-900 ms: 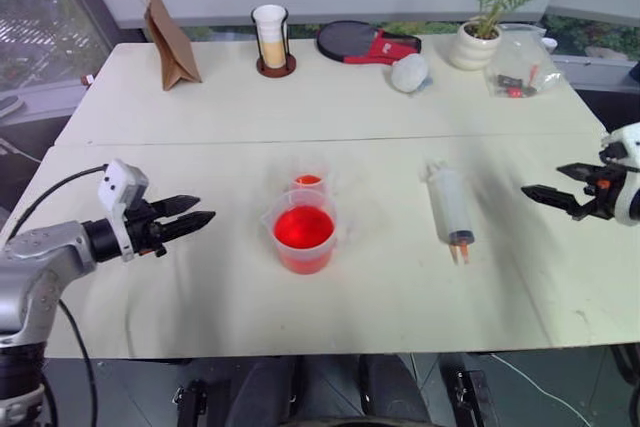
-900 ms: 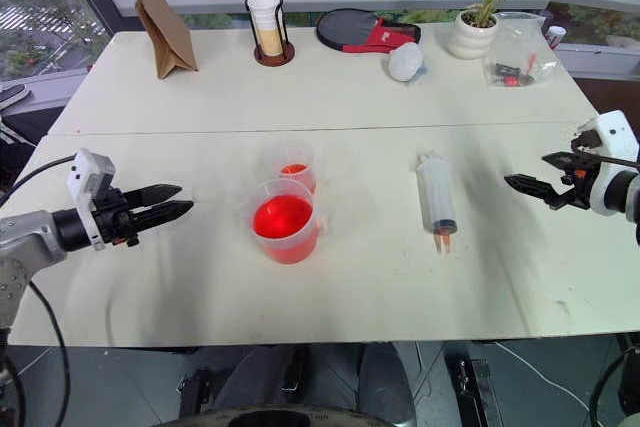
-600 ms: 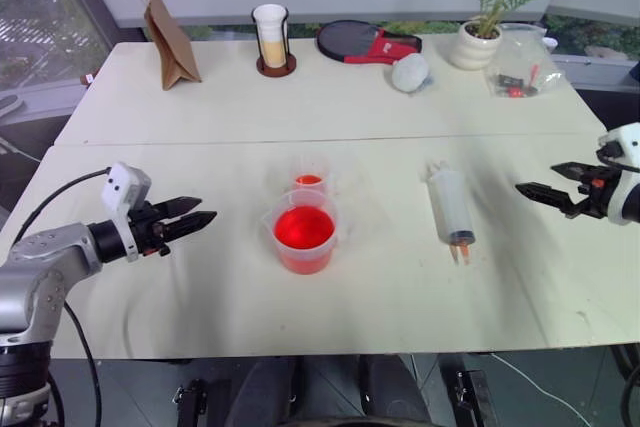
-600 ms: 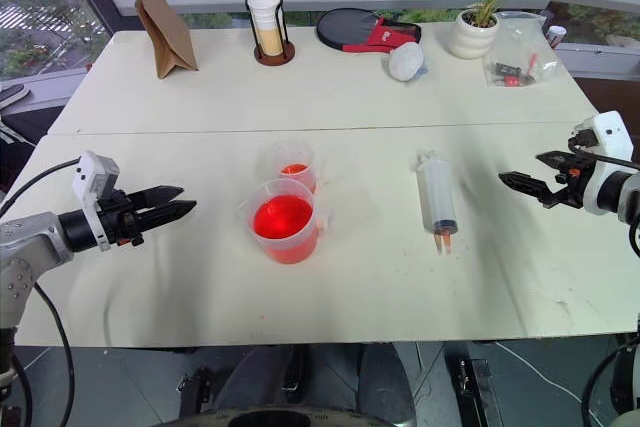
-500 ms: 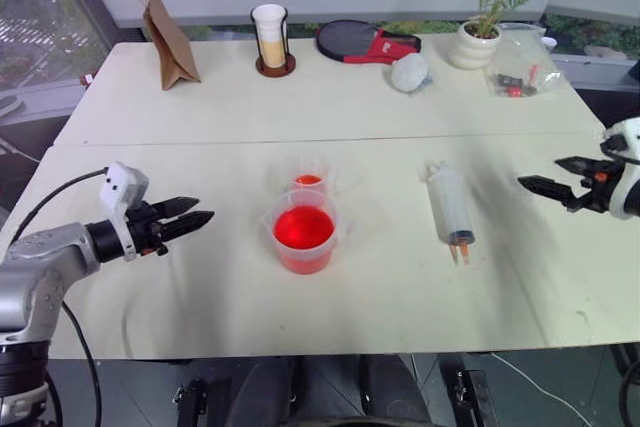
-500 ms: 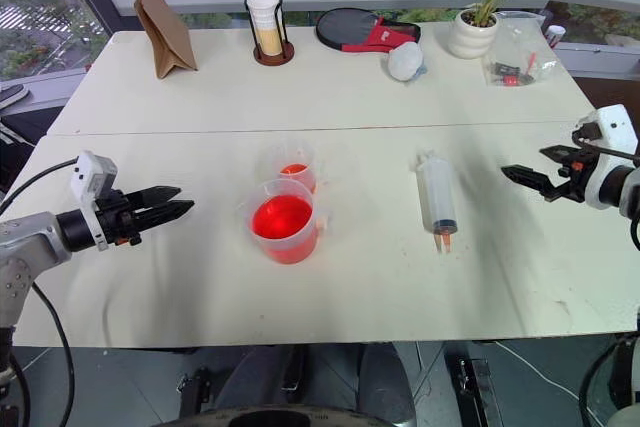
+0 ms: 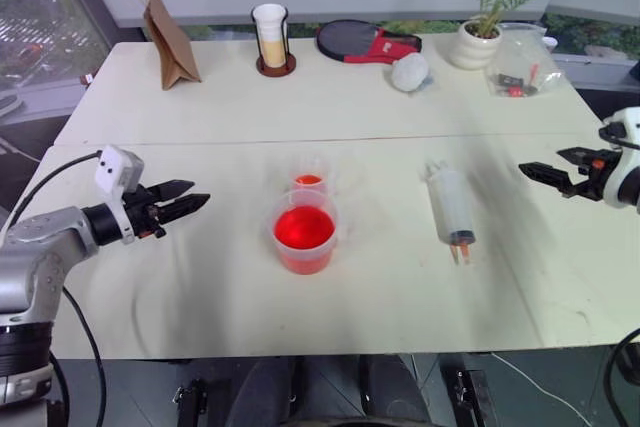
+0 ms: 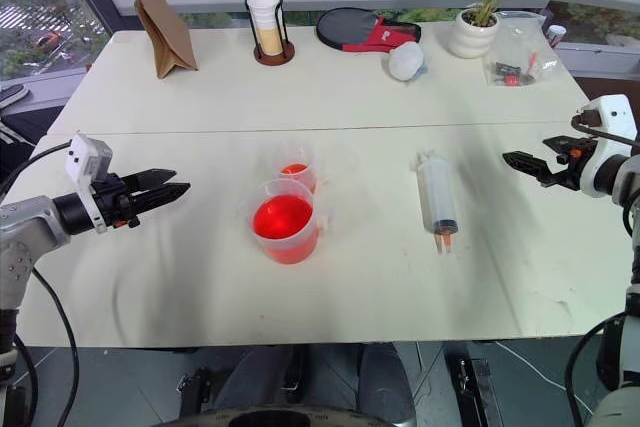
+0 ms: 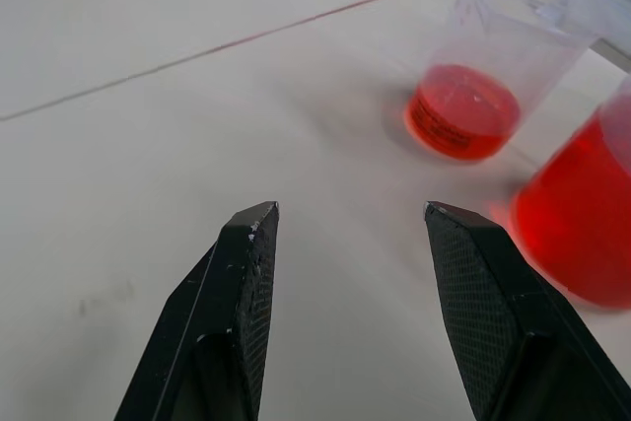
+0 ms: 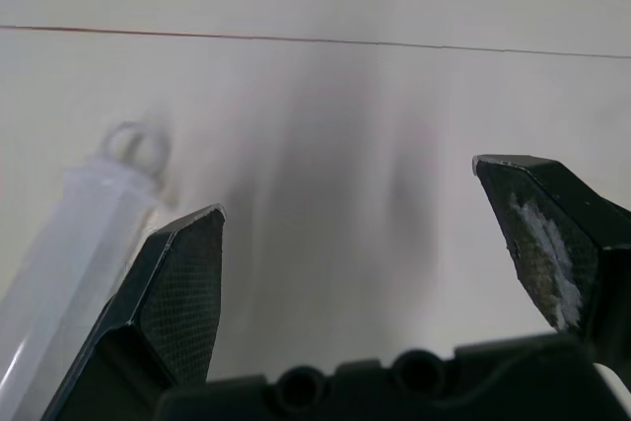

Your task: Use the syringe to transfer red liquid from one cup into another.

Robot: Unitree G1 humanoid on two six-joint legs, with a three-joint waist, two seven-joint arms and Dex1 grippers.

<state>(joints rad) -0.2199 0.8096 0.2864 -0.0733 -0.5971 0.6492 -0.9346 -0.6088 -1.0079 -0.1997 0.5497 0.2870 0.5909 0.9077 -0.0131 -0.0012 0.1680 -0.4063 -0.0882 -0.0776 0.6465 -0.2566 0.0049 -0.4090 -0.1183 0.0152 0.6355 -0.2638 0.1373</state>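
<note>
The table (image 7: 200, 107) carries everything, and both arms hang above its near half, one at each side edge. Far beyond both grippers, along the back edge, stand a brown paper bag (image 7: 170, 42), a white cup (image 7: 270, 37), a paddle (image 7: 365, 44) and a potted plant (image 7: 480, 42), none of them part of the job.

The beaker (image 7: 303, 237), wide and holding a good pool of red liquid (image 7: 303, 228), sits ahead of the left gripper (image 7: 183, 201) and off to its right, with open table between them. The small cup (image 7: 308, 175) stands just behind the beaker, almost touching it, with a shallow red layer at its bottom. The left gripper's fingers (image 9: 246, 273) are parted with nothing between them.

The syringe (image 7: 450, 205) lies flat on the table, untouched. Its long axis runs roughly front to back, orange nozzle toward the robot and plunger ring pointing away. It lies to the left of the right gripper (image 7: 545, 171) and slightly nearer the robot. That gripper's jaws stand wide apart and empty, and they point across toward the barrel.

The right arm is clearly the nearer one to the syringe. A pickup would likely call for a sideways reach to the left, closing across the barrel.
</note>
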